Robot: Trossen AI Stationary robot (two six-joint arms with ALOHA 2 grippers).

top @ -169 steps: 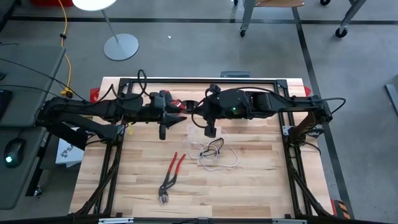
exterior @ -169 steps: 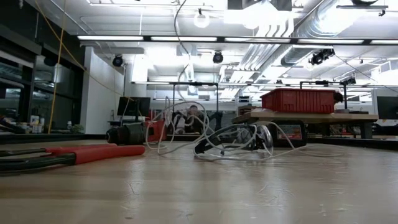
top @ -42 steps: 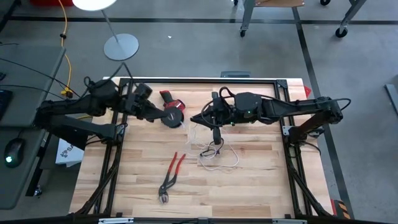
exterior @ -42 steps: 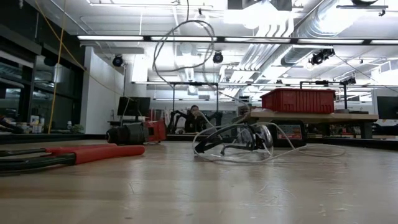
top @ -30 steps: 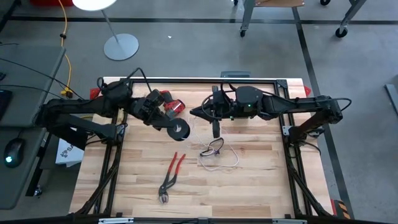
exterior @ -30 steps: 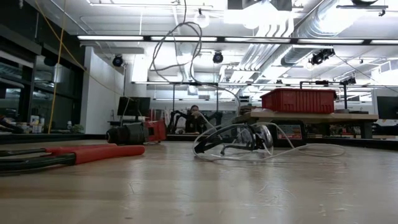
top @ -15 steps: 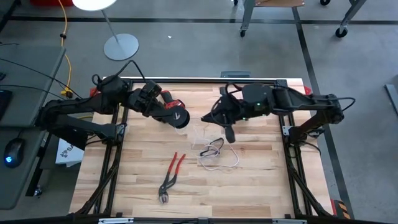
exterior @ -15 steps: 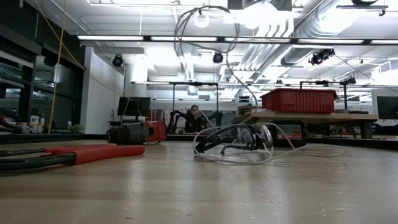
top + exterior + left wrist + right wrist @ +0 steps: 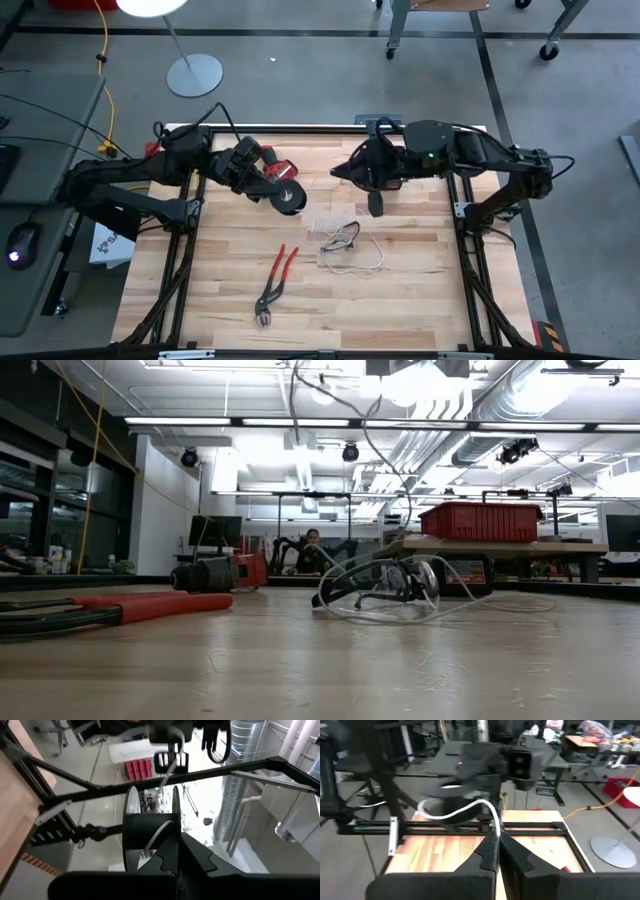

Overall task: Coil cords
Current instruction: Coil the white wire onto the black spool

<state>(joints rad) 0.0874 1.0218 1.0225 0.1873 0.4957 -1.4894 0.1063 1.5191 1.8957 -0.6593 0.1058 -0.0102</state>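
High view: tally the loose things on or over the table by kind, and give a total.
Red-handled pliers: 1
Safety glasses: 1
Black spool: 1
White cord: 1
Red and black tool: 1
Black and red box: 1
Total: 6

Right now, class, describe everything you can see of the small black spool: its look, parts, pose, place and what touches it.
The spool is small, round and black, with two flat flanges either side of a dark core, plastic by its look. It is held off the table in the left pincer, which is shut on it, over the table's back left part. The thin white cord runs from it to the shut right pincer, which pinches the cord; more cord lies loose on the wooden table.
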